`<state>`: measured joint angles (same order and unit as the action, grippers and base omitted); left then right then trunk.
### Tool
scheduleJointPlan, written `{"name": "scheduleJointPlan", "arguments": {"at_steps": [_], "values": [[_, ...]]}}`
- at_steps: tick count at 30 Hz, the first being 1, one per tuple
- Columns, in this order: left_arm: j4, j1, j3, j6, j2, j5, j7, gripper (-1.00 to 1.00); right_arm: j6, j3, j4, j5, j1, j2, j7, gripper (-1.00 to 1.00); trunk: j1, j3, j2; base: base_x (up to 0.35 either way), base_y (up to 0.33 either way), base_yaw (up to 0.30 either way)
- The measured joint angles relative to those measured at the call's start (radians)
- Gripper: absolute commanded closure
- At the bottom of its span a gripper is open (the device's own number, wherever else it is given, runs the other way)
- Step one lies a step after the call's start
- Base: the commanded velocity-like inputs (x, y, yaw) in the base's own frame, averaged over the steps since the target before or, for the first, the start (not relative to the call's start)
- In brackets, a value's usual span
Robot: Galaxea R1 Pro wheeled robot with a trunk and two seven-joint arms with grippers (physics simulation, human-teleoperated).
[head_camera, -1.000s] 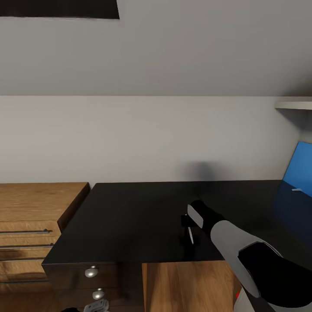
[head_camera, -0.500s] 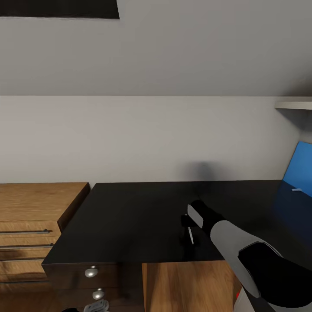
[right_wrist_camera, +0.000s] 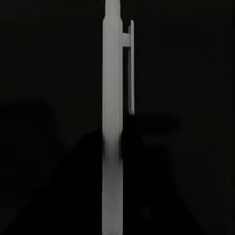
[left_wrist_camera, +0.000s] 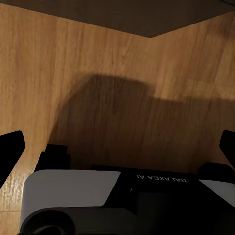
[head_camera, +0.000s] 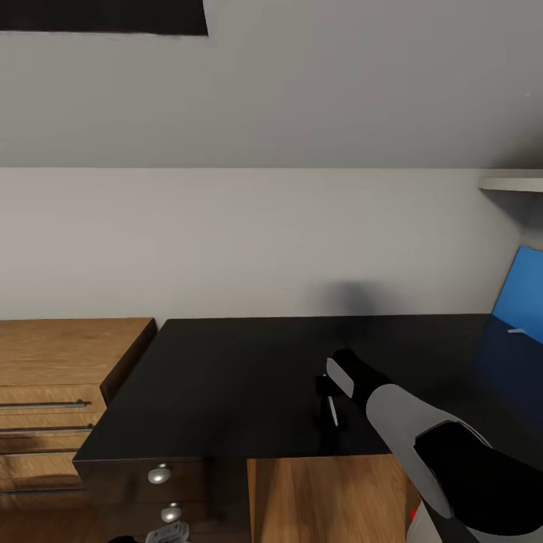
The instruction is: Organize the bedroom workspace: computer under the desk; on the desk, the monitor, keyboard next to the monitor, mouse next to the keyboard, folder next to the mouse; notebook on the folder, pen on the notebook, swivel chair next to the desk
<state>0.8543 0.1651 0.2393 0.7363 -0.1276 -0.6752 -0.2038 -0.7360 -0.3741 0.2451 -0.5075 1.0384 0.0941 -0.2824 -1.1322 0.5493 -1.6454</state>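
So the right gripper (head_camera: 329, 400) was hanging low over the glossy black desk top (head_camera: 226, 377), near its front edge, pinching a slim white pen with a clip (head_camera: 332, 409) between its dark fingers; in the right wrist view that pen (right_wrist_camera: 112, 122) ran straight along the gripper's line with the dark desk right behind it. Off to the gripper's right, at the far end of the desk, sat a bright blue flat panel (head_camera: 520, 294). To its left, a wooden chest of drawers (head_camera: 53, 377) butted against the desk. The left gripper (left_wrist_camera: 117, 147) was spread wide over the wooden floor (left_wrist_camera: 98, 73), holding nothing.
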Motion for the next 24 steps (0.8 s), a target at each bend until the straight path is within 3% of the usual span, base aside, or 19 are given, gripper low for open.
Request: {"name": "scheduleJointPlan", "arguments": {"at_steps": [7, 15, 24], "values": [[0.0, 0.0, 0.0, -0.002, 0.0, 0.002, 0.0, -1.0, -0.002, 0.0, -0.031, -0.002, 0.0, 0.0, 0.001, 1.0, 0.027, -0.022, 0.049, 0.0, 0.0, 0.0], [0.0, 0.0, 0.002, -0.008, 0.0, 0.007, -0.001, -1.0, -0.015, -0.002, 0.053, -0.002, -0.001, -0.001, -0.002, 1.0, 0.057, -0.047, 0.105, -0.004, 0.0, 0.0], [-0.022, 0.0, 0.002, -0.01, 0.0, 0.006, -0.001, -1.0, -0.012, -0.002, 0.078, -0.001, -0.001, 0.0, -0.003, 1.0, 0.091, -0.075, 0.168, -0.273, 0.0, 0.0]]}}
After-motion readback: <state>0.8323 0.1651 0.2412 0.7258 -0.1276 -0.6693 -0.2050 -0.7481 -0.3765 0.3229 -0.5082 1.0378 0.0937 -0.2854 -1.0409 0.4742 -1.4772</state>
